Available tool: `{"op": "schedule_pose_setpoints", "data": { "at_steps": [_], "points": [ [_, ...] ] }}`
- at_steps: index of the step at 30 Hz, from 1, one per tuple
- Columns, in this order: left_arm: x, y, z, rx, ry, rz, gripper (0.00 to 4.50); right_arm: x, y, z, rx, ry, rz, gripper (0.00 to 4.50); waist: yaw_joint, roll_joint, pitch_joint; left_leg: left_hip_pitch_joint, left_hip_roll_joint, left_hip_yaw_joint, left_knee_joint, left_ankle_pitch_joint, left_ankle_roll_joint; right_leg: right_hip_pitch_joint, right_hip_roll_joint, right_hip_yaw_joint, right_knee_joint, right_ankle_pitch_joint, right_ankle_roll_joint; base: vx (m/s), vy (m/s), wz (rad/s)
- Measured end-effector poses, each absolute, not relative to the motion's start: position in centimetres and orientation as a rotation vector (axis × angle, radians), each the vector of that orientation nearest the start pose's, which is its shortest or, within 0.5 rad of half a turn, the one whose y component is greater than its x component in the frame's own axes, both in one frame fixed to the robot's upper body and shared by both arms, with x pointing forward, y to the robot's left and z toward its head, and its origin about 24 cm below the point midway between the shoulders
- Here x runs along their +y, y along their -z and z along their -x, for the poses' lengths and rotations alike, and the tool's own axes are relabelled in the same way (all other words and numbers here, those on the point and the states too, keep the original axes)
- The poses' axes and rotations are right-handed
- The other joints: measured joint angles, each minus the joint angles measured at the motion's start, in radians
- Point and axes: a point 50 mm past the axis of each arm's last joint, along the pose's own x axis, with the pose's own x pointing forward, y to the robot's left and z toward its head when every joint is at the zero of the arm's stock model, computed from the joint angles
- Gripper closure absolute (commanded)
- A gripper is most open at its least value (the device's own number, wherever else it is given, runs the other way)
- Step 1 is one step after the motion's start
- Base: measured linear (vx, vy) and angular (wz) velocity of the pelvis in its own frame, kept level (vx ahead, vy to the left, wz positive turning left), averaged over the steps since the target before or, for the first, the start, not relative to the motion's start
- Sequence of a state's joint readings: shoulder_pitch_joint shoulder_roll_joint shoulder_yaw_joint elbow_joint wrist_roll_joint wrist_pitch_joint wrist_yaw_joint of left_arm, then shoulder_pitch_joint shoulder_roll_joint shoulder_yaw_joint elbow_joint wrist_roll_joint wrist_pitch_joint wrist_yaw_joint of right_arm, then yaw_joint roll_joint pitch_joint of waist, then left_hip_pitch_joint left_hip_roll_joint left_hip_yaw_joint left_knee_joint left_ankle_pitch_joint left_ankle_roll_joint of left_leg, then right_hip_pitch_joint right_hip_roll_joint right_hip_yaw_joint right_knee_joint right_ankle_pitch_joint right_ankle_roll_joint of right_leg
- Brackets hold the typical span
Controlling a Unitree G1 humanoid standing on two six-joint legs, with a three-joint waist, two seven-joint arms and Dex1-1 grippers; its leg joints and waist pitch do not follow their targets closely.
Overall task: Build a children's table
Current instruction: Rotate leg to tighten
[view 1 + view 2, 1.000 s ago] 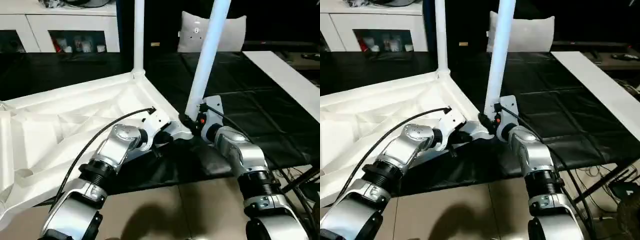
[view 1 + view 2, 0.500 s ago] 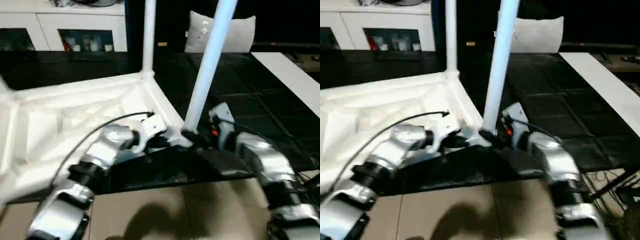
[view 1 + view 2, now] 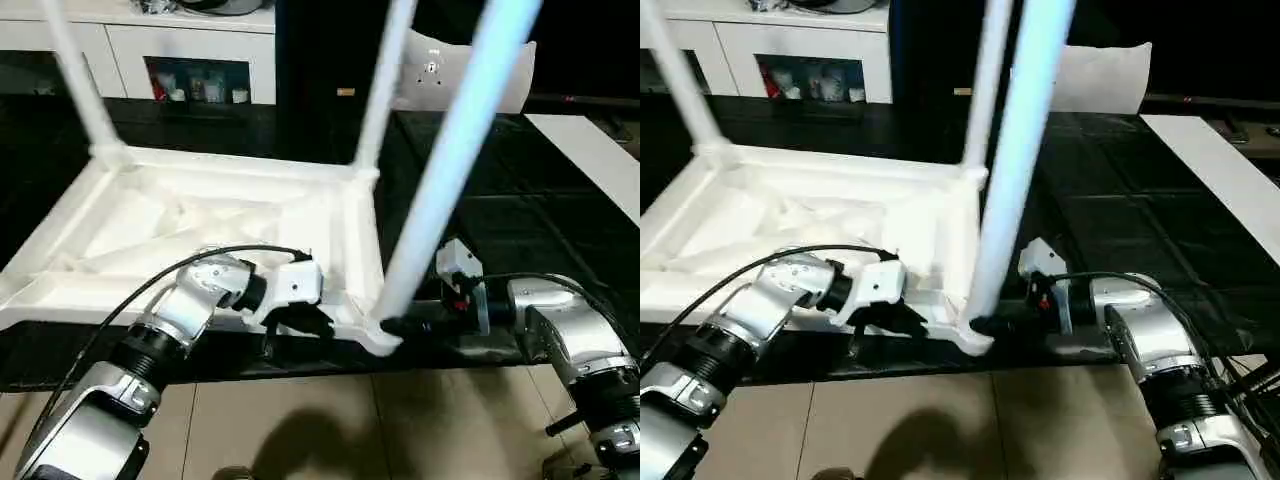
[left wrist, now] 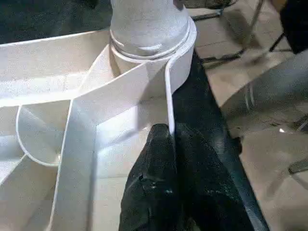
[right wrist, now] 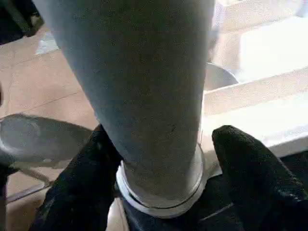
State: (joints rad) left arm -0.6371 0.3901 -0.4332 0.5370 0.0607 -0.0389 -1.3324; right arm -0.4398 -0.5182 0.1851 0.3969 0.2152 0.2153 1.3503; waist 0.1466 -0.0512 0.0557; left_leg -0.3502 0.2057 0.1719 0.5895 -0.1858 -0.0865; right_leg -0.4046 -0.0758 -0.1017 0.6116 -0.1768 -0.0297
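Table top (image 3: 200, 215) lies upside down on the dark mat, three legs standing in corner sockets. The near-corner leg (image 3: 450, 170) rises steeply, leaning to the right. The right gripper (image 5: 159, 159) sits at its base, fingers (image 5: 250, 168) straddling it, one clear of the leg. The left gripper (image 4: 168, 192) pinches the rim beside that socket.
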Motion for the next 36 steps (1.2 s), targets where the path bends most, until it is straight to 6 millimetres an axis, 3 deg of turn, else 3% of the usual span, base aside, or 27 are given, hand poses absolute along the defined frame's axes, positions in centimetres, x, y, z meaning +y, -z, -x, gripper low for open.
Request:
{"op": "schedule_pose_setpoints", "data": {
  "at_steps": [9,16,21,25,27,30,33,36],
  "points": [
    [10.9,-6.3,-30.6,0.39,1.616,-0.63,4.5,-17.8,-6.0,-28.7,0.441,-1.403,0.139,2.39,0.0,0.0,0.0,0.0,0.0,0.0,0.0,0.0,0.0,0.0,0.0,0.0,0.0,0.001,-0.002,0.0,0.0,0.0],
    [10.7,-6.3,-30.6,0.409,1.578,-0.547,4.5,-17.6,-5.9,-28.4,0.437,-1.358,0.062,2.51,0.001,0.0,0.0,0.0,0.0,0.0,0.0,0.0,0.0,0.0,0.0,0.0,0.0,0.002,-0.004,0.0,0.0,0.0],
    [10.4,-6.0,-31.4,0.44,1.412,-0.473,4.5,-16.7,-5.4,-29.2,0.402,-1.141,0.024,2.52,-0.018,0.002,0.0,0.0,0.0,0.001,0.0,0.001,-0.002,0.001,0.0,0.0,0.0,0.001,0.001,0.0,0.0,0.0],
    [8.9,-5.4,-32.5,0.449,1.203,-0.384,4.5,-15.1,-5.0,-31.3,0.388,-0.819,-0.043,2.53,-0.062,0.002,-0.001,0.001,0.0,0.001,0.001,0.002,-0.002,0.002,0.0,0.0,0.0,0.002,0.002,0.0,0.0,0.0],
    [7.9,-5.4,-33.0,0.457,1.115,-0.349,4.5,-14.3,-5.3,-32.4,0.392,-0.68,-0.053,2.53,-0.074,0.002,-0.001,0.0,0.0,0.001,0.001,0.002,-0.003,0.0,0.0,0.0,0.0,0.003,0.002,0.0,0.0,0.0],
    [6.5,-5.4,-33.5,0.461,1.014,-0.323,4.5,-13.4,-5.4,-33.5,0.378,-0.525,-0.058,2.53,-0.075,0.004,-0.001,0.0,0.0,0.001,-0.002,0.002,-0.003,-0.001,0.001,0.0,0.0,0.003,0.001,0.0,0.0,0.0],
    [5.9,-5.5,-33.7,0.448,0.962,-0.328,4.5,-12.8,-5.3,-33.9,0.347,-0.449,-0.061,1.85,-0.065,0.006,-0.001,-0.001,0.0,0.001,-0.007,0.002,-0.003,-0.002,0.001,0.0,-0.001,0.002,0.0,0.0,0.0,0.0],
    [5.9,-5.6,-33.8,0.443,0.952,-0.329,4.5,-12.4,-5.3,-34.0,0.33,-0.434,-0.09,1.62,-0.057,0.008,-0.001,-0.001,0.0,0.001,-0.009,0.001,-0.002,-0.002,0.001,0.0,-0.002,0.002,-0.004,0.0,0.0,0.0]
  ]
}}
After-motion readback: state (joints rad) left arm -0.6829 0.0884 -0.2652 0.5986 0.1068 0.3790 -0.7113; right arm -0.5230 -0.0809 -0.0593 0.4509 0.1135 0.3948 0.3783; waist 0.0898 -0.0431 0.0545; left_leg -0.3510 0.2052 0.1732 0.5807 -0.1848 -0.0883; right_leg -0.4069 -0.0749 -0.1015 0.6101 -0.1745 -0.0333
